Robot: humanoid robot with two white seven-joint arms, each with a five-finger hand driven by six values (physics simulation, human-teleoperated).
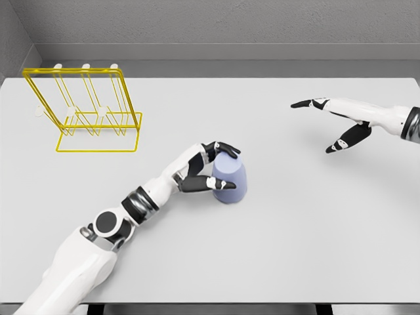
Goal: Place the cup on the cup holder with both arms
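One robot hand (211, 168) grips cup (229, 181); rack (88, 108) apart.

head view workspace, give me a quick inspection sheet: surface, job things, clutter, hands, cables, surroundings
Surface: flat light grey table, bare apart from the job's things.
Job's things: pale lavender-blue plastic cup near the table's middle; yellow wire cup holder rack with white-tipped pegs upright at the far left, well apart from the cup.
Clutter: nothing seen.
Hands: left hand wrapped around the cup, dark fingers curled over its top and side; right hand at the right, open, fingers extended, holding nothing, far from the cup.
Cables: nothing seen.
Surroundings: grey textured wall behind the table.
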